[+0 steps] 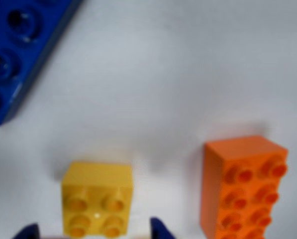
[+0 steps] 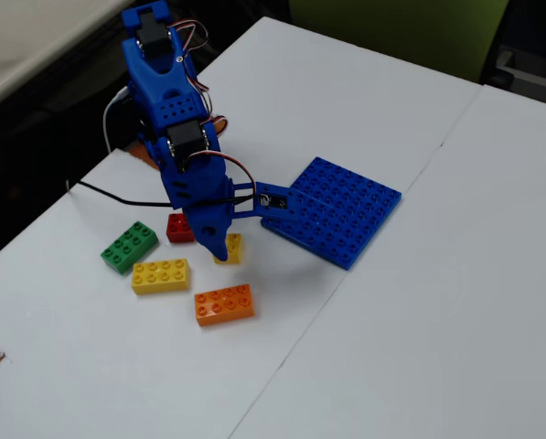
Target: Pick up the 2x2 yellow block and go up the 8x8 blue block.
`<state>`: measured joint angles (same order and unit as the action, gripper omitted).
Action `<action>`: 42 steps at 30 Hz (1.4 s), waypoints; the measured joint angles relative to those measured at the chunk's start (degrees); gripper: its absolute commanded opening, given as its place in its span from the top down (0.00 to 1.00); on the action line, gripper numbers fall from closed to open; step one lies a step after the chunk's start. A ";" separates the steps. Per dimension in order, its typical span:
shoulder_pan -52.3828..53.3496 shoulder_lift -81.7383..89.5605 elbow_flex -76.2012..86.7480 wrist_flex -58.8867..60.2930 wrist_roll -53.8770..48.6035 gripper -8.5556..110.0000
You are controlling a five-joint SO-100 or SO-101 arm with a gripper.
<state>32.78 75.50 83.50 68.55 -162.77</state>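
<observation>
The 2x2 yellow block [image 1: 98,199] stands studs-up on the white table, low in the wrist view. My gripper [image 1: 94,233] is open, with one blue fingertip on each side of the block and a gap of table showing on both sides. In the fixed view the gripper [image 2: 221,249] reaches down at the yellow block [image 2: 233,248], which the finger partly hides. The 8x8 blue block [image 2: 332,210] lies flat on the table just right of the gripper. Its corner shows at the upper left of the wrist view [image 1: 19,50].
An orange 2x4 brick [image 2: 224,305] lies in front of the gripper and shows at the right of the wrist view [image 1: 245,186]. A longer yellow 2x4 brick [image 2: 161,274], a green brick [image 2: 129,247] and a red brick [image 2: 179,227] lie to the left. The blue arm [image 2: 176,137] stands behind.
</observation>
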 measured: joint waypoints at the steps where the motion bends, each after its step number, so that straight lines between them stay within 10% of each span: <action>1: 0.00 0.00 0.35 0.00 0.00 0.70; 27: -1.05 -4.57 0.44 -1.41 5.71 0.90; 42: -2.20 22.50 5.62 18.98 32.96 0.93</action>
<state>30.59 98.00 89.12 87.54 -129.81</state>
